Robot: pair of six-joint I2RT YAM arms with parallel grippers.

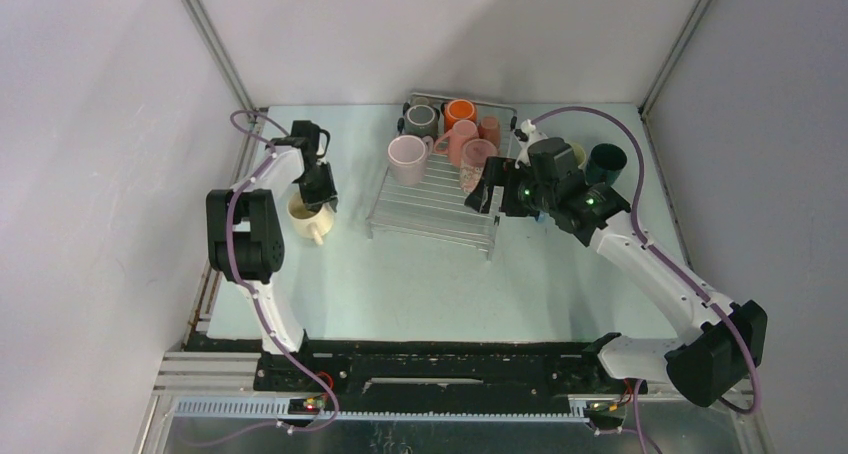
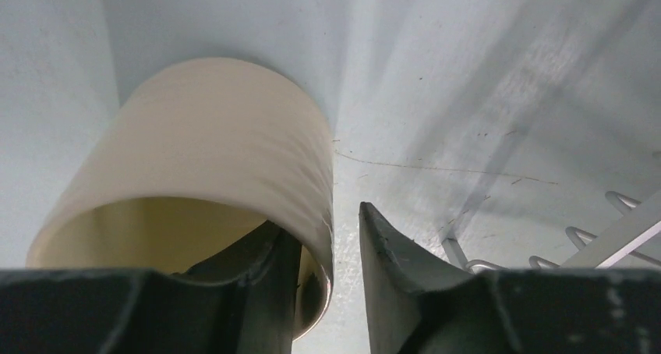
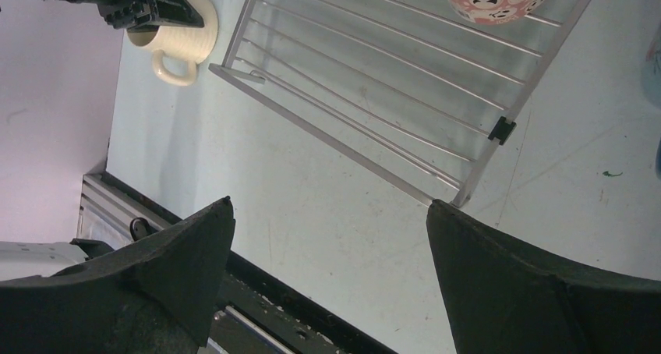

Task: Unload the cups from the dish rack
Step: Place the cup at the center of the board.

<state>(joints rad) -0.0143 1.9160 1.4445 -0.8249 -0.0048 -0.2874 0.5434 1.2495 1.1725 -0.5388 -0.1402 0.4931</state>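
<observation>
Left gripper (image 2: 318, 223): jaws narrowly parted astride the wall of the cream mug (image 2: 210, 136), one finger inside and one outside. A sliver of gap shows beside the outer finger, so it looks like no real pinch.
Cream mug: upright on the table (image 1: 420, 274), just left of the dish rack (image 1: 430, 209) and apart from it, handle towards the arm bases.
Step in hand, left: judged to be the set-down. Widen the jaws a little more, then lift straight up so that neither finger drags the rim and tips the mug.
Dish rack: middle of the table, towards the far side; its near half is bare wire.
Cups on the rack: several crowd its far end, among them grey (image 1: 421, 120), orange (image 1: 459, 112), lilac (image 1: 407, 157) and the speckled pink mug (image 1: 475, 164) at the right.
Right gripper (image 3: 329, 204): jaws at full spread, holding nothing, at the rack's right edge.
Step in hand, right: likely an approach. Pick one wall or handle and come in square, since neighbouring cups touch or nearly do.
Speckled pink mug, relative to the right gripper: the closest cup, ahead of the fingertips and slightly right, not between them.
Teal mug (image 1: 606, 161): on the table right of the rack, behind the right arm.
</observation>
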